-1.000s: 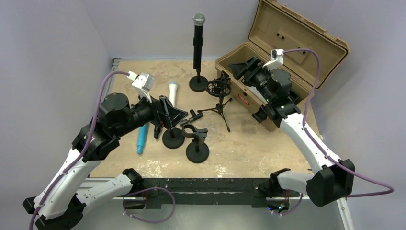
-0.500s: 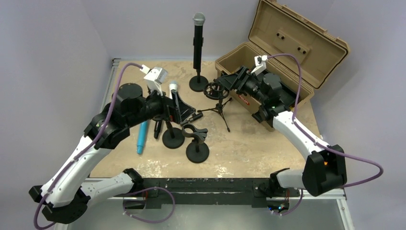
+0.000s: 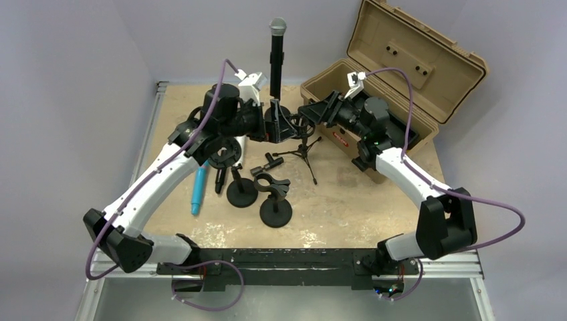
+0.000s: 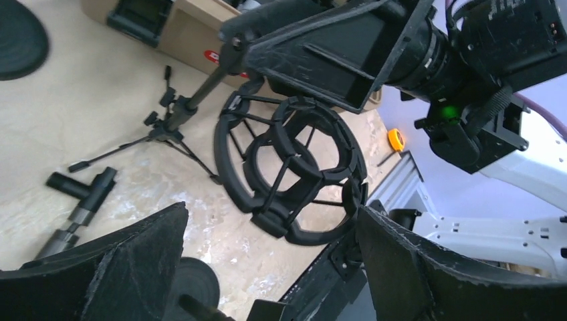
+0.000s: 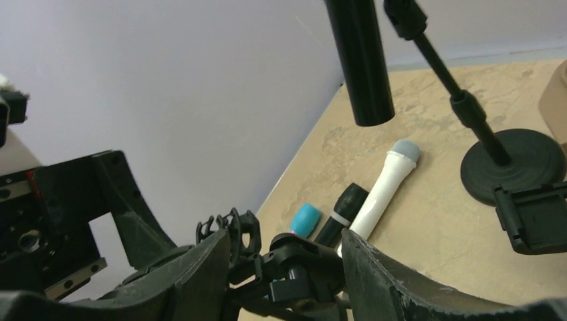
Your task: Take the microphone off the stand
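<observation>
Pale lilac walls (image 3: 67, 67) close the scene in at 9, 12 and 3 o'clock, meeting in soft corners. The table (image 3: 361, 200) has a tan, mottled, worn top. A silver metal rail (image 3: 150, 124) runs along its 9 o'clock edge and a black bar (image 3: 281, 257) along its 6 o'clock edge, with grey sheet metal (image 3: 294, 304) beyond. The light is even and the shadows are faint.

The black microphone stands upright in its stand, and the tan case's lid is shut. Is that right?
No: the tan case has its lid open, as the top external view shows. The black microphone does stand upright in its stand.
</observation>
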